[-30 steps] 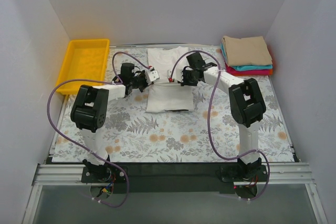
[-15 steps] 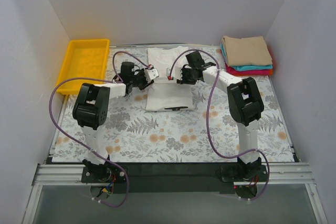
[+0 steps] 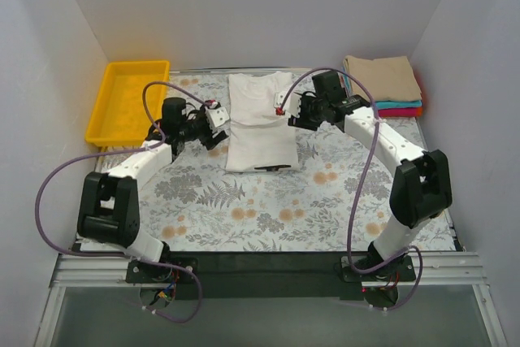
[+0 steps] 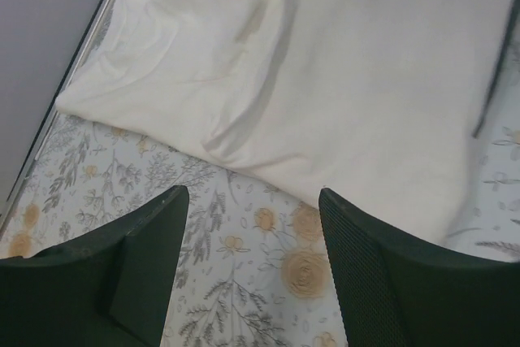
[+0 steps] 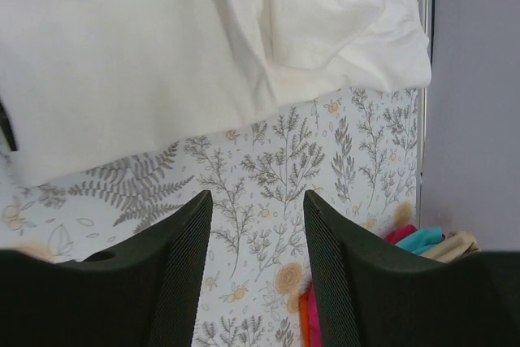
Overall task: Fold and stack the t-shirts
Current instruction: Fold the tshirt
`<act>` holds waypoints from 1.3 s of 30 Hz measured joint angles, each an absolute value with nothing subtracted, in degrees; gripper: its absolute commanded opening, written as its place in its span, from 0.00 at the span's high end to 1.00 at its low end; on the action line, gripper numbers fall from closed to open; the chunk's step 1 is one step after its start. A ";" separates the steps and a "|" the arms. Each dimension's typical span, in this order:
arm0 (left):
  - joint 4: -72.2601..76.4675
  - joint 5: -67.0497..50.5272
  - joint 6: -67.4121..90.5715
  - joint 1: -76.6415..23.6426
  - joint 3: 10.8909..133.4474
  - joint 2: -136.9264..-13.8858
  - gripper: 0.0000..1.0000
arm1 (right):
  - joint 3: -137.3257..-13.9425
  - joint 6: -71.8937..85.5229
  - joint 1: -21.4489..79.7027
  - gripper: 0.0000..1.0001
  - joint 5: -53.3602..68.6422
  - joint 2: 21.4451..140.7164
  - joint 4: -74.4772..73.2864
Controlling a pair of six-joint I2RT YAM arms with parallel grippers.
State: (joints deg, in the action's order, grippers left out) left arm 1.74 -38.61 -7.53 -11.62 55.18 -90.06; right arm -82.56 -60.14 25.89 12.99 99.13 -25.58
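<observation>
The white t-shirt (image 3: 260, 122) lies folded into a long strip in the middle of the floral cover, its sleeves tucked in; it also fills the top of the left wrist view (image 4: 325, 79) and the right wrist view (image 5: 162, 46). My left gripper (image 3: 213, 122) stands open just left of it, with only the cover between its fingers (image 4: 142, 266). My right gripper (image 3: 286, 108) is open too, off the shirt's right edge, nothing held. A stack of folded t-shirts (image 3: 382, 85), tan over teal and red, sits at the back right, its corner visible (image 5: 410, 241).
A yellow tray (image 3: 130, 99) stands at the back left. White walls close in the table on three sides. Purple cables loop from both arms over the cover (image 3: 268, 209).
Both grippers have opened and let go of the white t-shirt, then drawn apart sideways, left arm to the left, right arm to the right. The shirt now lies flat.
</observation>
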 measured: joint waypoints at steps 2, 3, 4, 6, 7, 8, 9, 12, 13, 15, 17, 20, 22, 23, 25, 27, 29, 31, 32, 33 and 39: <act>1.26 -39.40 -8.29 -12.62 50.81 -85.19 0.39 | -79.15 -59.96 26.87 0.53 14.09 95.04 -26.37; 1.17 -39.57 -8.82 -13.50 48.47 -83.33 0.39 | -77.52 -59.90 27.53 0.53 14.55 93.73 -26.74; 1.13 -39.68 -9.41 -14.52 46.15 -82.00 0.39 | -75.79 -59.81 28.32 0.53 14.92 92.86 -26.87; 0.67 -39.59 -10.79 -16.78 42.22 -81.10 0.39 | -72.27 -59.64 29.91 0.52 15.29 92.42 -27.18; 0.64 -39.33 -11.46 -17.80 40.49 -81.14 0.39 | -70.19 -59.44 30.72 0.50 15.35 92.42 -27.05; 0.43 -39.09 -12.12 -18.83 38.94 -81.30 0.39 | -67.94 -59.31 31.57 0.46 15.29 92.42 -26.96; 0.36 -38.76 -12.73 -19.64 37.74 -81.45 0.39 | -65.73 -59.11 32.36 0.42 15.14 92.42 -26.96; 0.97 -37.87 -13.87 -20.97 36.51 -82.81 0.39 | -60.53 -58.83 34.37 0.43 14.66 92.42 -26.55; 1.74 -37.50 -14.15 -21.26 36.53 -83.57 0.39 | -59.40 -58.81 34.89 0.43 14.46 92.42 -26.33; 3.09 -36.82 -14.44 -21.61 36.53 -85.10 0.40 | -58.19 -58.70 35.59 0.43 14.17 92.44 -25.47; 4.38 -36.14 -14.81 -21.80 36.53 -86.98 0.41 | -58.15 -58.67 35.97 0.44 13.93 92.68 -24.51; 5.96 -35.38 -15.22 -21.89 36.53 -89.01 0.43 | -57.82 -58.65 36.21 0.48 13.21 93.30 -21.37; 6.76 -35.03 -15.64 -21.91 36.53 -90.26 0.44 | -57.58 -58.72 36.25 0.54 12.56 94.24 -19.68; 6.96 -34.89 -15.77 -21.91 36.53 -90.74 0.45 | -57.56 -58.74 36.25 0.57 12.27 94.85 -19.18; 8.08 -34.92 -16.23 -21.93 36.53 -91.31 0.45 | -57.54 -58.92 36.29 0.65 11.88 96.14 -18.26; 8.88 -34.94 -16.75 -21.93 36.53 -91.72 0.47 | -57.47 -59.07 36.29 0.68 11.57 97.34 -17.47; 9.82 -34.96 -17.12 -21.93 36.67 -92.38 0.62 | -57.08 -59.37 36.32 0.78 11.11 98.08 -16.67; 10.63 -34.52 -17.34 -21.98 36.93 -93.38 0.77 | -56.55 -59.81 36.36 0.93 10.66 98.48 -15.81; 10.92 -34.35 -17.39 -22.13 37.10 -93.91 0.91 | -56.42 -59.96 36.47 0.98 10.41 98.52 -15.44; 10.98 -34.06 -17.21 -22.22 37.21 -94.24 0.97 | -56.42 -60.03 36.58 0.99 10.22 98.54 -15.18; 5.96 -33.80 -18.37 -23.16 35.11 -88.58 1.00 | -56.27 -59.66 37.63 0.99 9.39 96.71 -16.27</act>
State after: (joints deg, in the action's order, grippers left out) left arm 5.96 -33.80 -18.37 -23.16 35.11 -88.58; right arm -56.27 -59.66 37.63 9.39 96.71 -16.27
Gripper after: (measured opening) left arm 0.031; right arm 0.023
